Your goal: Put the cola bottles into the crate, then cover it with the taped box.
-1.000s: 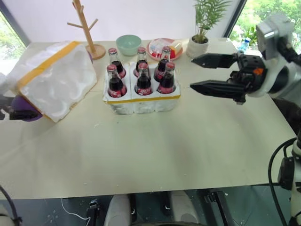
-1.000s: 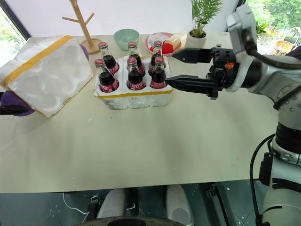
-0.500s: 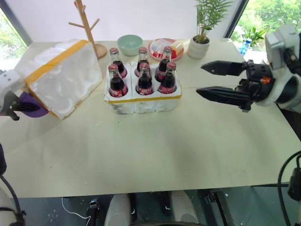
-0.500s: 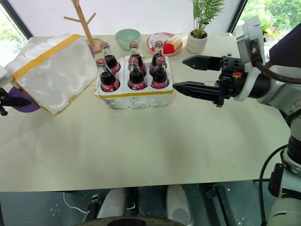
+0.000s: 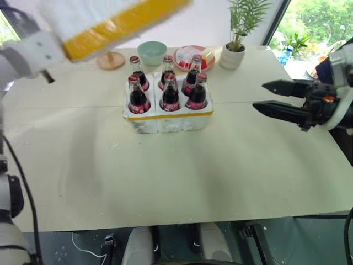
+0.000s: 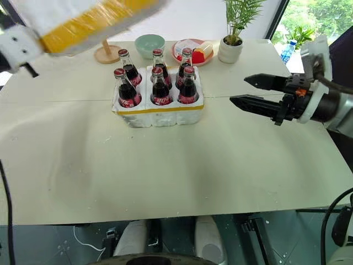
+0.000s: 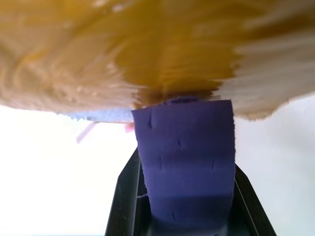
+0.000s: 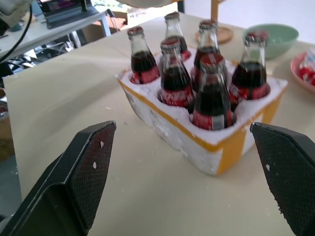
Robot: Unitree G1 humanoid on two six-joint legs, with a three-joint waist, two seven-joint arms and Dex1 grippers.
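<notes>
Six cola bottles [image 5: 165,91] with red caps stand upright in the wells of the crate [image 5: 168,120], a low white foam tray with a yellow band, at the middle back of the table. The taped box [image 5: 113,19] hangs tilted in the air above the table's back left, clear of the bottles. My left gripper [image 7: 183,196] is shut on the box's purple patch [image 7: 184,147], one black finger on each side. My right gripper [image 5: 258,95] is open and level to the right of the crate, well apart from it, pointing toward the bottles [image 8: 197,83].
Behind the crate stand a wooden rack base [image 5: 110,59], a mint bowl [image 5: 150,51], a pink plate with food [image 5: 193,57] and a potted plant [image 5: 233,52]. The tan table [image 5: 182,176] stretches bare toward its near edge.
The taped box has been lifted off the table's left side and swung up and to the right. My right gripper has drawn back to the right, away from the crate.
</notes>
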